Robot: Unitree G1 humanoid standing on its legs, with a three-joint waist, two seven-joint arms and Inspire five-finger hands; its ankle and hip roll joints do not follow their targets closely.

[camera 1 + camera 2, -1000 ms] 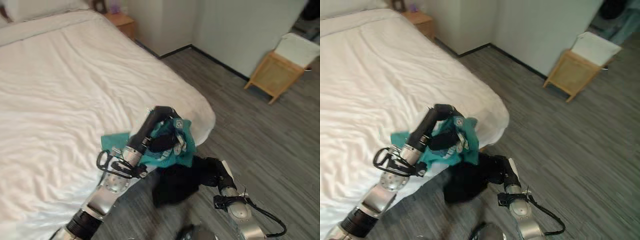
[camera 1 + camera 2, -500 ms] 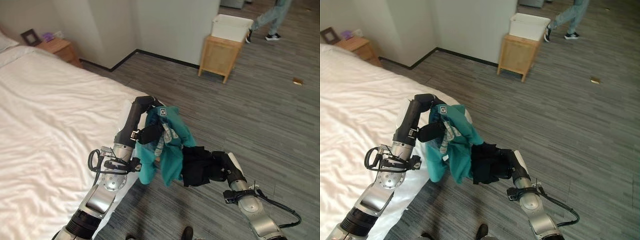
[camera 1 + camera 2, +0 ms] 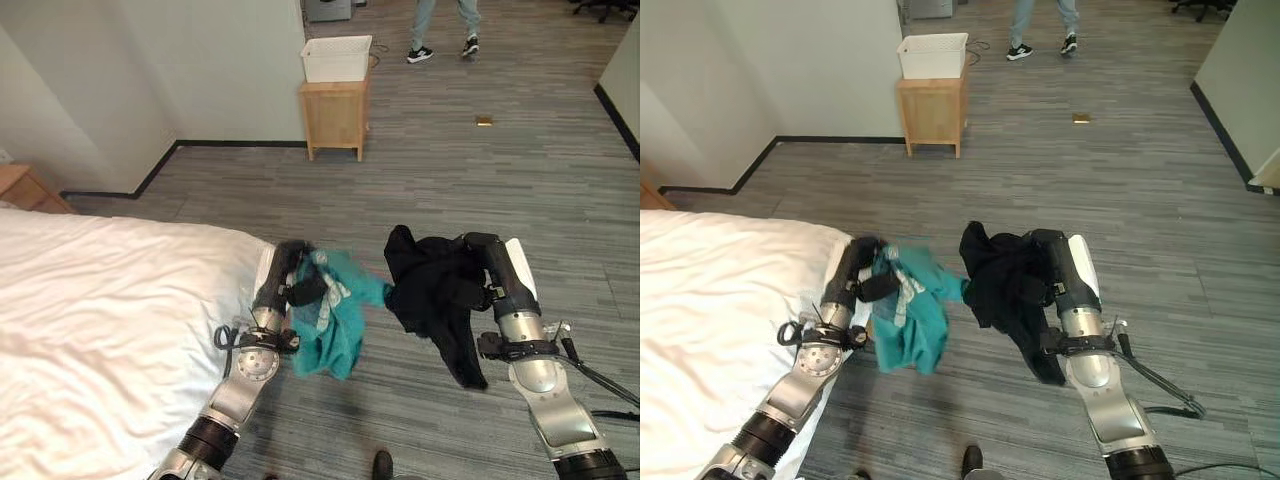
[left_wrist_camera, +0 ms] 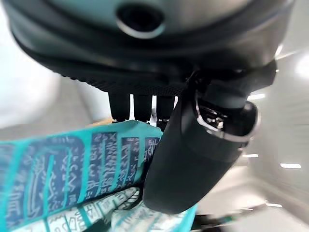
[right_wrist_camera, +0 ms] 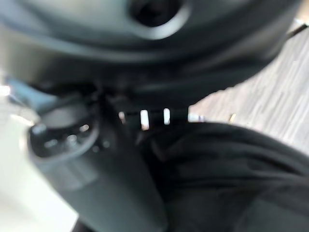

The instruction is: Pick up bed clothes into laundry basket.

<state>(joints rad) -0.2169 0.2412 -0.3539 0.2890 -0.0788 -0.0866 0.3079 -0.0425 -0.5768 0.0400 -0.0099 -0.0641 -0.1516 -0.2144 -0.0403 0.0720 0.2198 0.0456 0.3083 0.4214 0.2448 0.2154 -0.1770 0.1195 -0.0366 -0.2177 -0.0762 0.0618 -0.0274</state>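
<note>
At the left of the frame the white bed (image 3: 90,330) is lying under the left arm, which is reaching up from the lower left. The left hand (image 3: 297,282) is gripping a teal garment (image 3: 335,320), fingers (image 4: 145,104) and thumb curling round the cloth, which is hanging above the grey floor (image 3: 440,170). Right of centre the right hand (image 3: 478,262) is holding up a black garment (image 3: 435,295), fingers wrapping into its folds. In the upper middle a white laundry basket (image 3: 337,58) is sitting on a wooden stand (image 3: 334,118); a person's legs (image 3: 440,25) are standing beyond.
</note>
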